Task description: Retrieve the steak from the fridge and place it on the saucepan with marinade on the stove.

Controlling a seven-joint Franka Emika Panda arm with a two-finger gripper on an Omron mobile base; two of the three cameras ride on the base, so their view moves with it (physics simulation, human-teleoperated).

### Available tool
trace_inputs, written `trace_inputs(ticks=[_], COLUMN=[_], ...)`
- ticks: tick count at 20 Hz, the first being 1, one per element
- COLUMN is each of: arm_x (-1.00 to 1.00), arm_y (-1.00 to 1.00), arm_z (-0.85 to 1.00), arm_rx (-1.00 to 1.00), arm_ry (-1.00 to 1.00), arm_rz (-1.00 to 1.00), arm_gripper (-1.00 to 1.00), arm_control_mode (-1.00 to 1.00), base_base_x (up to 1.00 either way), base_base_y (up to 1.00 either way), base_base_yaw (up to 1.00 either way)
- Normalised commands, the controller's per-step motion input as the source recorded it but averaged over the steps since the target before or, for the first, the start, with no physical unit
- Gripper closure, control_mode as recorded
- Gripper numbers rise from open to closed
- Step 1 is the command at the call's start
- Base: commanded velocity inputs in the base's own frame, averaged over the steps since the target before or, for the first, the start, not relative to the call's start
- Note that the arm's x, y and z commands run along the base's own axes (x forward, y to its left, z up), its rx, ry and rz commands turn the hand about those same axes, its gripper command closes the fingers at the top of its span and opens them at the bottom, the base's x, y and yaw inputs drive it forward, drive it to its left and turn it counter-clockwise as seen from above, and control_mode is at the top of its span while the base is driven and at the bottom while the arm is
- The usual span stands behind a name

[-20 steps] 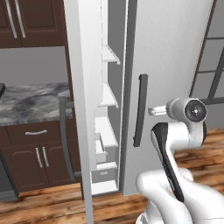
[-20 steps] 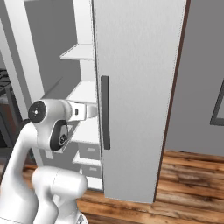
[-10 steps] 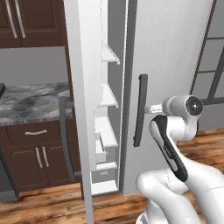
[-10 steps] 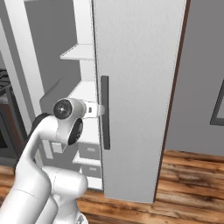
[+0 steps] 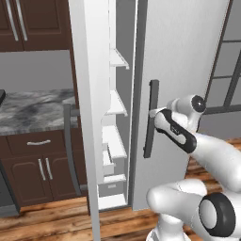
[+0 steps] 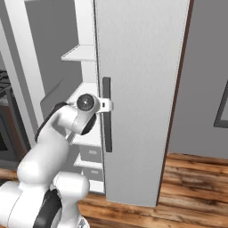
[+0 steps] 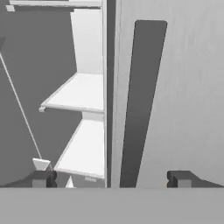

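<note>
The tall silver-grey fridge (image 5: 188, 56) has its left door (image 5: 87, 122) swung open and its right door (image 6: 142, 89) closed. White shelves (image 7: 83, 94) show through the gap, and no steak is in sight on them. My gripper (image 5: 153, 113) (image 6: 108, 105) is open and level with the middle of the right door's dark bar handle (image 5: 150, 117). In the hand view the fingertips (image 7: 43, 178) straddle that handle (image 7: 142, 100) and the door's inner edge without touching them. The saucepan and marinade are out of view. A dark sliver of the stove (image 6: 3, 87) shows at the far left.
A grey marble counter (image 5: 33, 110) on dark wood cabinets (image 5: 37, 164) lies left of the open door. The floor is wooden (image 6: 191, 178). A dark-framed window (image 5: 230, 70) is to the fridge's right. Grey drawers (image 5: 110, 181) sit between white shelves at the fridge's bottom.
The hand has swung in from the right towards the closed door's handle and now sits right at it. The jaws stayed open. The fridge doors have not moved.
</note>
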Motion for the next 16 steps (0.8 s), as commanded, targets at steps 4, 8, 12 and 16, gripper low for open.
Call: trace_inputs(ticks=[4,8,12,16], arm_x=[0.68,0.74,0.78,0.79], arm_y=[0.0,0.0,0.0,0.0], arm_z=[-0.3,-0.31,-0.32,-0.26], arm_rx=[0.0,0.0,0.0,0.0], arm_ry=[-0.06,-0.07,-0.08,-0.05], arm_rz=[-0.02,-0.03,-0.01,0.0], arm_gripper=[-1.0,-1.0,-1.0,-1.0], arm_control_mode=[-1.0,-1.0,-1.0,-1.0], base_base_x=[0.0,0.0,0.0,0.0], base_base_y=[0.0,0.0,0.0,0.0], base_base_yaw=[0.0,0.0,0.0,0.0])
